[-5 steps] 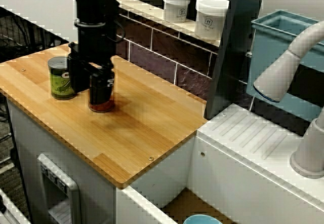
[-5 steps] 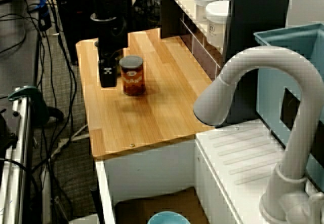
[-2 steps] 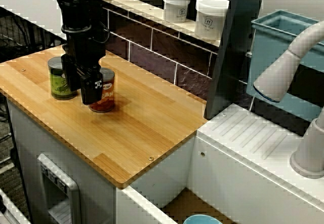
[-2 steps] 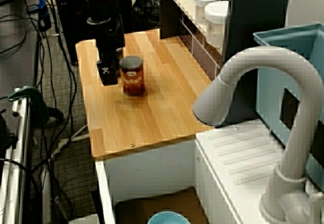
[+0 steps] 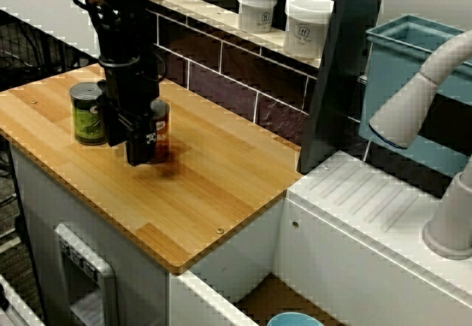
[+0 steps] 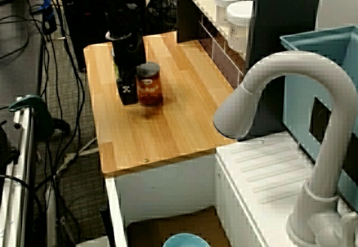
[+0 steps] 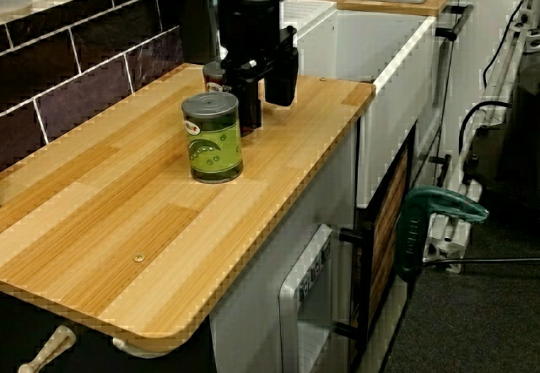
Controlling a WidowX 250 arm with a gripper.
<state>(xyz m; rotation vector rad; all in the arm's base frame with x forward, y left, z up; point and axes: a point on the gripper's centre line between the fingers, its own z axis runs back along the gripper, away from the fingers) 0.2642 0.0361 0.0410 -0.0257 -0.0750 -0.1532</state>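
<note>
- The wooden bench [image 5: 214, 193] carries both tins and runs up to a white sink unit.
- A pale tap [image 6: 279, 90] arches over that unit, well apart from me.
- My black arm [image 5: 122, 38] comes down from above near the middle of the bench.
- My pincer [image 7: 266, 103] hangs low over the wood. In the low view along the bench, its fingers [image 7: 283, 78] stand apart with nothing between them, so it is parted and empty.
- Two white tubs [image 5: 309, 16] sit on the shelf above the dark tiles.
- The green tin [image 7: 213, 137] stands upright near my pincer, farther from the sink.
- The red tin [image 6: 149, 85] stands upright just beside my pincer, on its wall side. Whether a finger touches it, I cannot tell.
</note>
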